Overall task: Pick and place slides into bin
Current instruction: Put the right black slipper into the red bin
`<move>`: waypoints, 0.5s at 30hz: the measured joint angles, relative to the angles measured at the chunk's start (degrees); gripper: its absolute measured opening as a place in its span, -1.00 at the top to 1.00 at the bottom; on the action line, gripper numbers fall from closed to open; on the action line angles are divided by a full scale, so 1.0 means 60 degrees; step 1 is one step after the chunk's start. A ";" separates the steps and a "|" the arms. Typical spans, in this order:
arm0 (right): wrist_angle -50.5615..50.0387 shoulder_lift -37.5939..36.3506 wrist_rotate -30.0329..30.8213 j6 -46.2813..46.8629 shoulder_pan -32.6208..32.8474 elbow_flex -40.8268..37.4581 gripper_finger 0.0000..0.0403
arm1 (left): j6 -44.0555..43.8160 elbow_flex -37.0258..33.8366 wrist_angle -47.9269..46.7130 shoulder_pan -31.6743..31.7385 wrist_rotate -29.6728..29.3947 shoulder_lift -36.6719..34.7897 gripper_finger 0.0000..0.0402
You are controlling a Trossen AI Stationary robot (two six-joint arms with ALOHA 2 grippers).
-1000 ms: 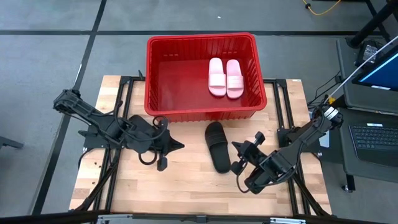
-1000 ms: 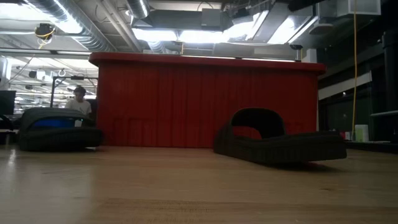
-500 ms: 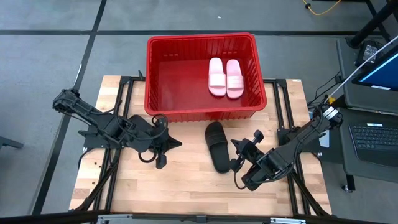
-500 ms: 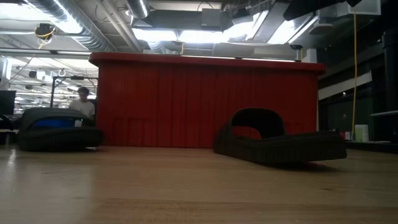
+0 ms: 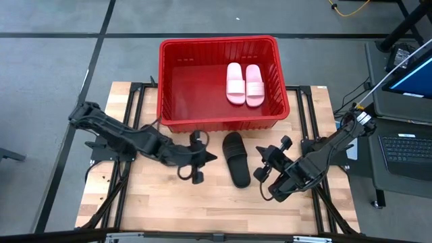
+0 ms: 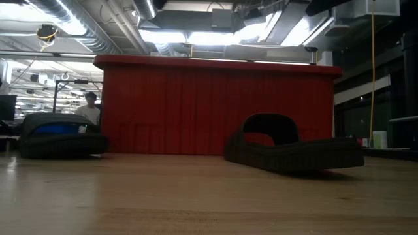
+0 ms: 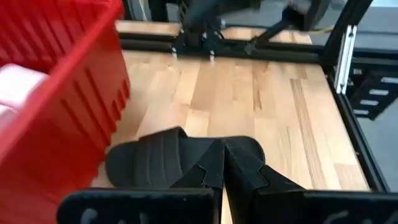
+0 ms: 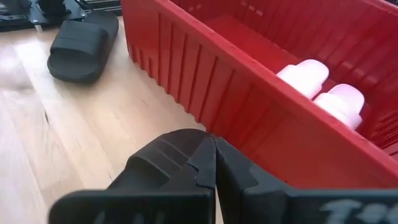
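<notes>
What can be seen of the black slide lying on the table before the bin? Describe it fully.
The black slide is matte and rubbery-looking, with an open toe and one wide ribbed strap. It lies sole-down on the wooden table, lengthwise out from the red bin, close to its front wall. The left gripper and right gripper flank it, fingers shut, neither touching it.

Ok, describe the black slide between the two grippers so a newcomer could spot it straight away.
Find the red bin at the table's far edge. On the wood just in front of its near wall lies a black slide. It is dark and outside the bin, unlike the pink pair inside.
</notes>
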 joint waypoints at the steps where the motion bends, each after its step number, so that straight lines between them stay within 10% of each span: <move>1: -0.0058 -0.0030 0.0001 0.0004 0.0000 0.0000 0.98 | -0.0002 0.0000 0.0005 0.0114 0.0307 0.0086 0.97; 15: -0.0762 -0.0043 -0.0012 -0.0036 0.0000 0.0000 0.98 | 0.0330 0.0000 0.0441 0.1260 0.1065 0.0347 0.95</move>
